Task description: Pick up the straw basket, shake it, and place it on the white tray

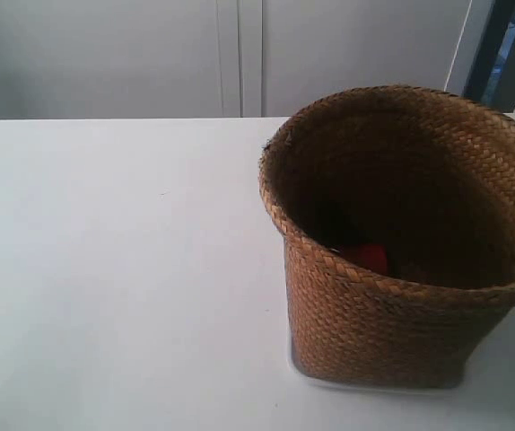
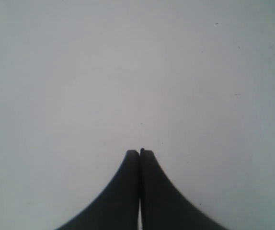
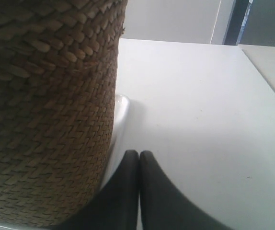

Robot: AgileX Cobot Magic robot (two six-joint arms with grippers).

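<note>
Exterior view: straw basket (image 1: pixel 379 332) stands upright at the view's right on the white desk (image 1: pixel 123 269), its base seated on the white tray (image 1: pixel 329 380), of which only a thin glossy edge shows along the foot of the weave. Basket flares wider at the top than at the base; inside is dark, with a small red thing (image 1: pixel 367 258) low down, kind not readable. Left wrist view: left pincer (image 2: pixel 140 152) clenched, black fingers (image 2: pixel 123 191) pressed tip to tip with nothing between them, over bare desk surface. Right wrist view: right pincer (image 3: pixel 139 153) also clenched on nothing, fingers together, just beside the basket's woven wall (image 3: pixel 46 120); whether one finger touches the weave cannot be told. Rounded corner of the tray (image 3: pixel 122 109) shows from under the basket's base, near the pincer tips, with open desk on the far side
</note>
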